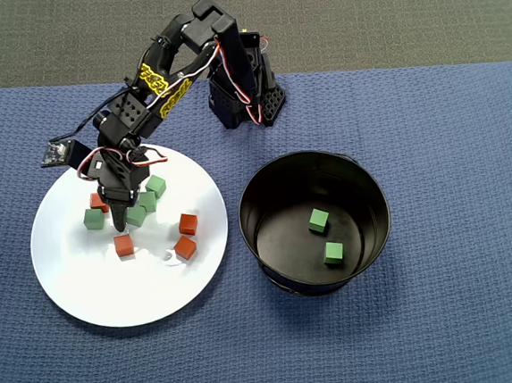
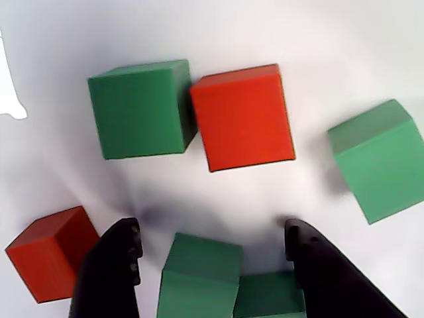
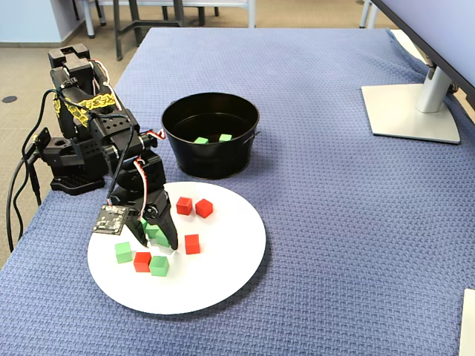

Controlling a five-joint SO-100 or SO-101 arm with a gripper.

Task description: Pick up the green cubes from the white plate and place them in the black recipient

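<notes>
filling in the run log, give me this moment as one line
phase: reaching | gripper: open, above green cubes on white plate | black recipient: two green cubes inside | red cubes: on plate

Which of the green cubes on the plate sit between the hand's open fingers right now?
The two green cubes at the wrist view's bottom edge, between the hand's fingers. The others lie outside them.

Nothing readable anywhere. Yellow patterned band on the arm (image 1: 164,87) too blurred to make out as letters in the overhead and fixed views. Small circuit board (image 3: 111,220) beside the wrist, no legible print. Cubes, plate and pot all plain, unmarked. Monitor base (image 3: 412,111) at the far right, no brand showing.
</notes>
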